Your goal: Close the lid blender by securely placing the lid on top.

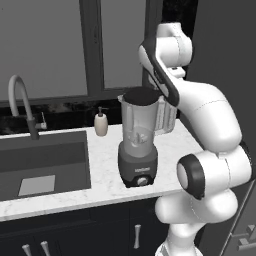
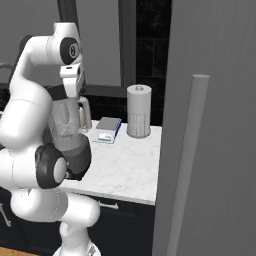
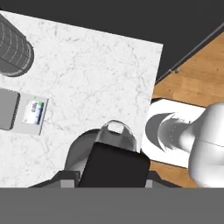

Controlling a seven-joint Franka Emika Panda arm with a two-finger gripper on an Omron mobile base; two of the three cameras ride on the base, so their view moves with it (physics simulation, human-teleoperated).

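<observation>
The lid (image 1: 141, 95), a flat matte black disc, sits on the mouth of the blender (image 1: 138, 145), whose tall clear plastic jar tapers down into a dark grey base with a round front knob. The blender stands on the white marbled surface (image 1: 105, 170), near its front edge, right of the sunken dark sink (image 1: 45, 162). A small beige soap bottle (image 1: 101, 123) stands behind. The gripper (image 3: 113, 168) is directly above the jar; its fingers are open above a black slab that looks like the lid. A ribbed white paper towel roll (image 2: 138, 111) stands upright further right.
</observation>
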